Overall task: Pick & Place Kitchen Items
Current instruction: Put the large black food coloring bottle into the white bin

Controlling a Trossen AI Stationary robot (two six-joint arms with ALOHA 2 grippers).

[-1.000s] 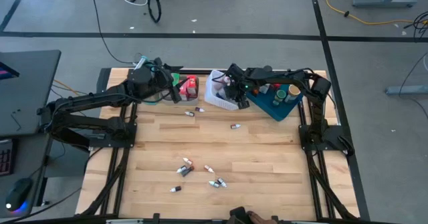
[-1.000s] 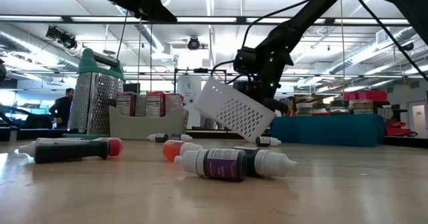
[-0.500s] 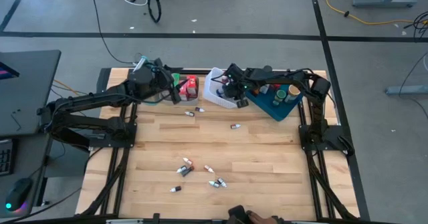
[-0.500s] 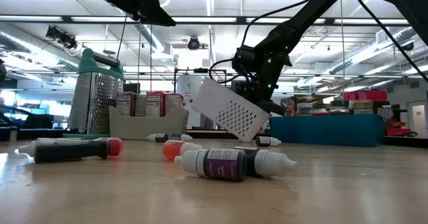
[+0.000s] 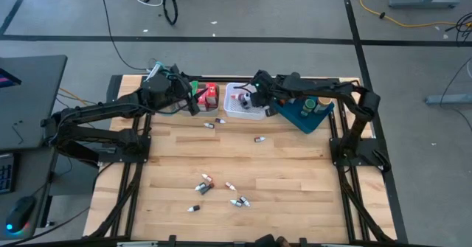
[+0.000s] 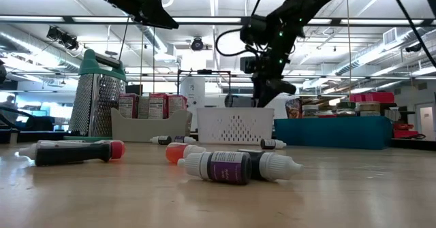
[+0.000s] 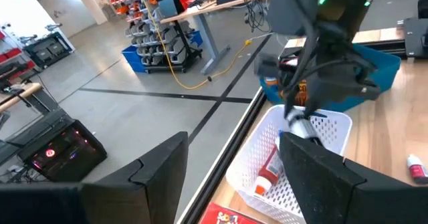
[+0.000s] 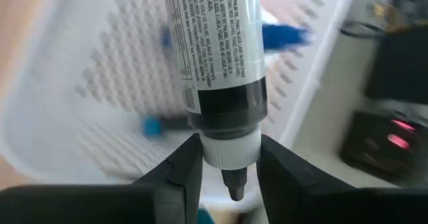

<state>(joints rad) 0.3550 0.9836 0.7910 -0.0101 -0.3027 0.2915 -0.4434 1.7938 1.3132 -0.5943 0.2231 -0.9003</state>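
Now my right fingers [image 8: 229,158] pinch a tube [image 8: 212,57] by its neck, nozzle toward my wrist, hanging over the white mesh basket [image 5: 244,111] at the bench's [image 5: 295,188] far edge. My left fingers [image 7: 227,167] wait spread and empty nearby. Next I'd judge: lower, then let go inside the basket.

Gripped tube [image 8: 214,63] — white basket [image 8: 87,103] beyond

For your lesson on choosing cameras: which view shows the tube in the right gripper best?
The right wrist view: the tube fills the picture, label and nozzle plain, pinched between the fingers. The left wrist view shows it small, hanging over the basket. The high and low views show only the right gripper above the basket.
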